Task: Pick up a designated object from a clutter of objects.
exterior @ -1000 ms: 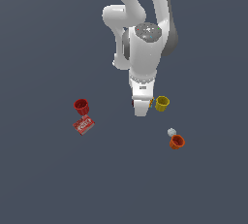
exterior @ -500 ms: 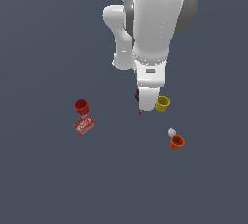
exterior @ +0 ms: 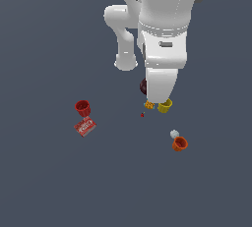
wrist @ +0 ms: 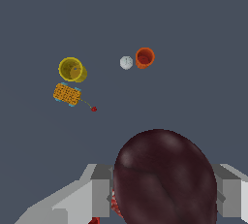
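The designated object (wrist: 164,177), a dark maroon roundish lump, fills the near part of the wrist view between the grey fingers (wrist: 99,191). My gripper (wrist: 164,194) is shut on it. In the exterior view the designated object (exterior: 143,86) peeks out beside the arm's white hand (exterior: 161,78), up above the floor. The clutter of objects lies below: yellow cup (exterior: 165,105), orange patterned box (exterior: 149,105), whitish ball (exterior: 174,133), orange cup (exterior: 180,144).
A red cup (exterior: 82,106) and a red flat box (exterior: 85,127) lie toward the exterior view's left. A tiny red speck (exterior: 142,115) sits near the patterned box (wrist: 67,94). The arm's base (exterior: 126,61) stands behind.
The arm has risen from beside the yellow cup and looms larger in the exterior view. The maroon lump has come up with the gripper.
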Tool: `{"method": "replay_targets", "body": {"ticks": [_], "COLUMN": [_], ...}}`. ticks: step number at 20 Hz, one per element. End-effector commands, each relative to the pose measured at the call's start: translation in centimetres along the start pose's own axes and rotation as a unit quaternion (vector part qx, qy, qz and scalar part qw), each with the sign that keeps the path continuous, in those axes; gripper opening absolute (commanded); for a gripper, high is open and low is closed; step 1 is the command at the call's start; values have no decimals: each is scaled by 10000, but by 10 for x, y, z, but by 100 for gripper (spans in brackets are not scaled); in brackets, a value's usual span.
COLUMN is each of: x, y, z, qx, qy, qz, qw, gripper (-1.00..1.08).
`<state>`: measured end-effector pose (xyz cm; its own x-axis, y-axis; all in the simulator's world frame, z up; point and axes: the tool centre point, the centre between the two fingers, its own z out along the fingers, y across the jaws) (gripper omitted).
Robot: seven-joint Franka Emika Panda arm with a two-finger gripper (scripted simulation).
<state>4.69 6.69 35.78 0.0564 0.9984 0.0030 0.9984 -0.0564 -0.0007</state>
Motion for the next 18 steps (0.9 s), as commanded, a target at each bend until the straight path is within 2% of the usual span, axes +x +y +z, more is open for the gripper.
{"method": "replay_targets", "body": {"ticks": [1,9,18], "x": [1,3,4], "y": [8,25,33], "z": [-18,-54,-70], "qx": [-1,-2,-3], "qy": [-3,-11,-15], "qz": [4,12,13], "qw": [10000,10000,10000], "gripper": [-100,-100,-100]}}
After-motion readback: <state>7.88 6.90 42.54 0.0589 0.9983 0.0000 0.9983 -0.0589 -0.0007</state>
